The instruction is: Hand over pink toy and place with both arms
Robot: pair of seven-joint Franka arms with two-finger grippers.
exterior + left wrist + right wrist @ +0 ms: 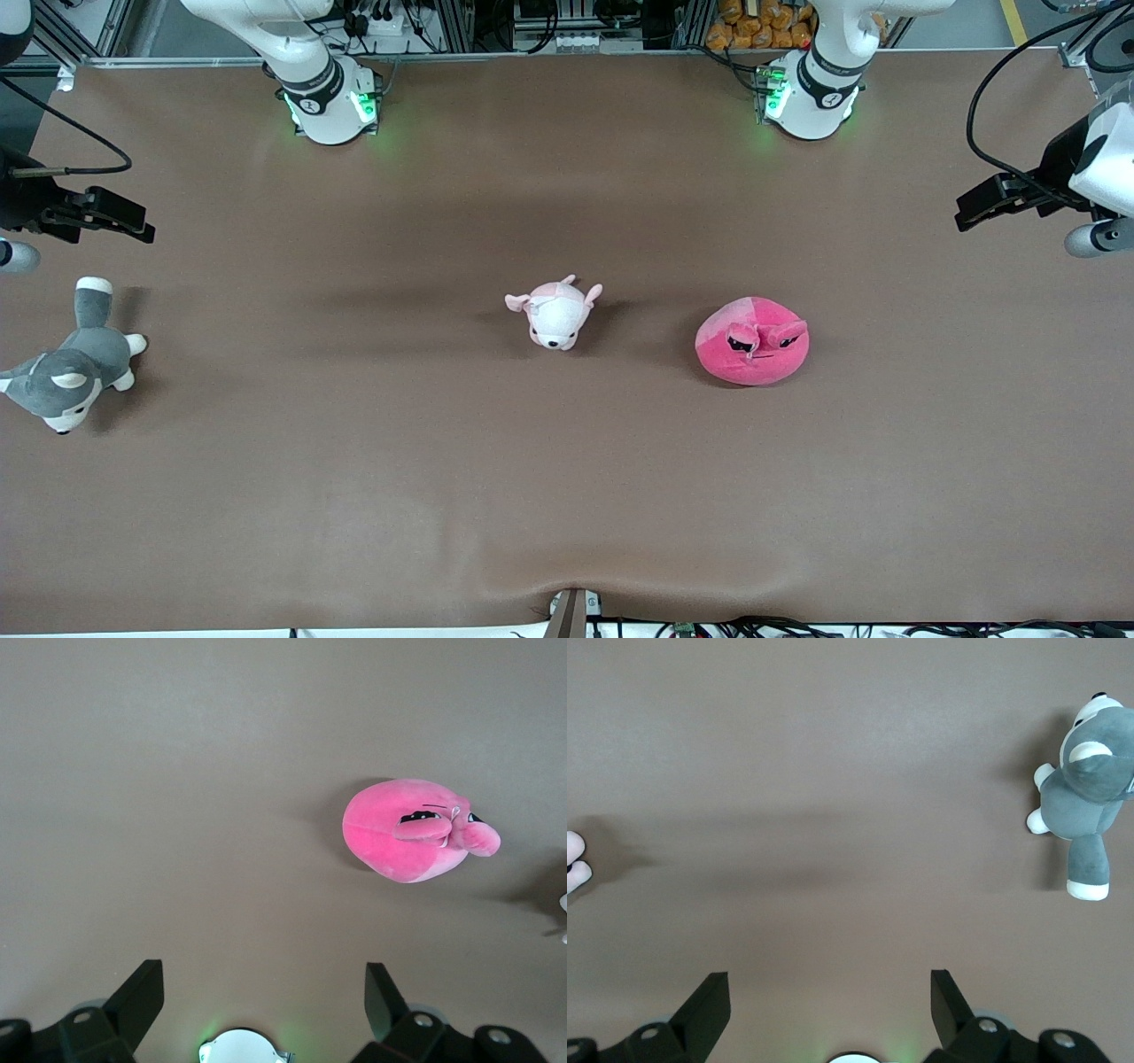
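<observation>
The hot-pink round toy (751, 341) lies on the brown table, toward the left arm's end, eyes facing the front camera. It also shows in the left wrist view (407, 833). My left gripper (970, 213) hangs open and empty above the table's edge at the left arm's end, well apart from the toy; its open fingers show in its wrist view (263, 992). My right gripper (133, 223) is open and empty above the table's edge at the right arm's end, its fingers spread in its wrist view (830, 997).
A small pale pink-and-white puppy plush (556, 313) lies mid-table beside the pink toy. A grey-and-white husky plush (71, 363) lies at the right arm's end, under and nearer the camera than the right gripper; it shows in the right wrist view (1090, 788).
</observation>
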